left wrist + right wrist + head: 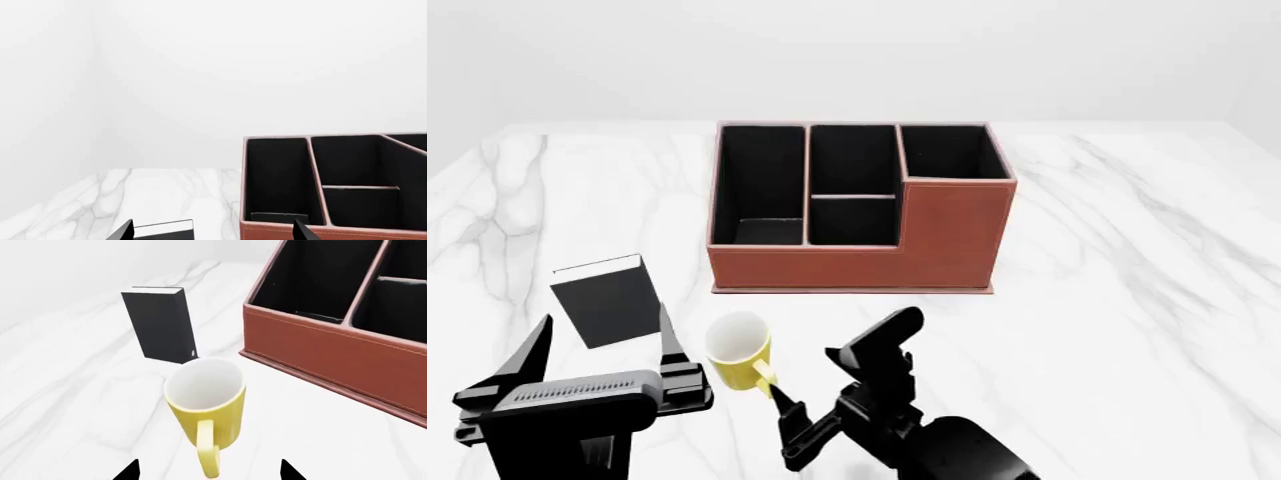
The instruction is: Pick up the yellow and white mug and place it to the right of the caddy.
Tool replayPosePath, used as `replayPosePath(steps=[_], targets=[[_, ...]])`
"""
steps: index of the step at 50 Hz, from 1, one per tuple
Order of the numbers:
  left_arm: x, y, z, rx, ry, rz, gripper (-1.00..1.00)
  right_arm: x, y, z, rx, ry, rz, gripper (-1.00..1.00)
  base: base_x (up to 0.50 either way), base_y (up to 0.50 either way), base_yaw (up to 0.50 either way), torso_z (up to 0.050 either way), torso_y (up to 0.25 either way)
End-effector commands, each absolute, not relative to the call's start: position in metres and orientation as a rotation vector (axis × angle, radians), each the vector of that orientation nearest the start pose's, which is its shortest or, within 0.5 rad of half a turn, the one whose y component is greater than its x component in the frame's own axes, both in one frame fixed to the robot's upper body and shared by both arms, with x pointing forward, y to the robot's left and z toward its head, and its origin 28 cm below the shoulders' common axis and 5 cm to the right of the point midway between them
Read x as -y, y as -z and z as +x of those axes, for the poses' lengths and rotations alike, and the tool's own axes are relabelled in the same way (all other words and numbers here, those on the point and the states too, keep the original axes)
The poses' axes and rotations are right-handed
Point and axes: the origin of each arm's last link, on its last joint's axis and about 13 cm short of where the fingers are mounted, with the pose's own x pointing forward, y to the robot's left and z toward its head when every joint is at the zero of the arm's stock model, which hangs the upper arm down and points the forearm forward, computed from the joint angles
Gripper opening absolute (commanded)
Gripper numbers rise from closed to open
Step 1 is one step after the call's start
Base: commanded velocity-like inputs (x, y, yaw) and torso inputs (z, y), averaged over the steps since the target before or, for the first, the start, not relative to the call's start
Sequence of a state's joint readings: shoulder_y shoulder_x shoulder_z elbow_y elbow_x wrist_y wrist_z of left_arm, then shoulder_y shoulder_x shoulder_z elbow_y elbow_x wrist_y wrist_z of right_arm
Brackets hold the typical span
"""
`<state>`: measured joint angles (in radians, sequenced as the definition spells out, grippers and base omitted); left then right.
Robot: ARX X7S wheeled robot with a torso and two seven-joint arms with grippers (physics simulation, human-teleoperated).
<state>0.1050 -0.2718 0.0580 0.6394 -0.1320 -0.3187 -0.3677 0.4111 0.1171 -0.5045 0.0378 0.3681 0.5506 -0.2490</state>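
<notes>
Spreading across every view, the counter (1121,300) was white marble with thin grey veins, and plain white walls rose behind its far edge; in the left wrist view two of those walls met in a faint corner.

The caddy (861,255) stood toward the far edge, about midway along it, its reddish-brown wall facing the robot and its black-lined compartments open upward, with the taller section at its right end. The yellow and white mug (739,350) stood upright near the near edge, in front of the caddy's left end and well apart from it, its handle turned toward the robot. A dark book-like block (606,300) stood upright just left of the mug, closer to the left edge.

The right pincer (854,385) hung behind the mug's handle, its jaws spread wide and holding nothing; in the right wrist view only two black tips showed, either side of the handle, not touching it. The left pincer (603,345) stood open too, fingers apart around the near side of the dark block, empty.

Much was cut off. The left wrist view caught only the fingertips, a sliver of the block's top and one end of the caddy. Both arms ran out of the head view at its lower edge. The compartment floors were mostly lost in black lining, and a pale patch in the leftmost one could not be made out.
</notes>
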Motion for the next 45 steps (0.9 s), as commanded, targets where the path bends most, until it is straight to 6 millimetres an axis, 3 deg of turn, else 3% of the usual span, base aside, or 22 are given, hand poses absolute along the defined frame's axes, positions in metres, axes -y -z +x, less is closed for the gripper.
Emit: replayPosePath(steps=[1, 45], targets=[[-0.231, -0.106, 0.176, 0.214, -0.198, 0.095, 1.00, 0.020, -0.050, 0.274, -0.328, -0.805, 0.010, 1.00, 0.00, 0.00, 0.00, 0.000, 0.000], [-0.234, -0.104, 0.175, 0.212, -0.201, 0.087, 1.00, 0.001, -0.025, 0.322, -0.445, -0.804, -0.042, 1.00, 0.00, 0.00, 0.00, 0.000, 0.000]])
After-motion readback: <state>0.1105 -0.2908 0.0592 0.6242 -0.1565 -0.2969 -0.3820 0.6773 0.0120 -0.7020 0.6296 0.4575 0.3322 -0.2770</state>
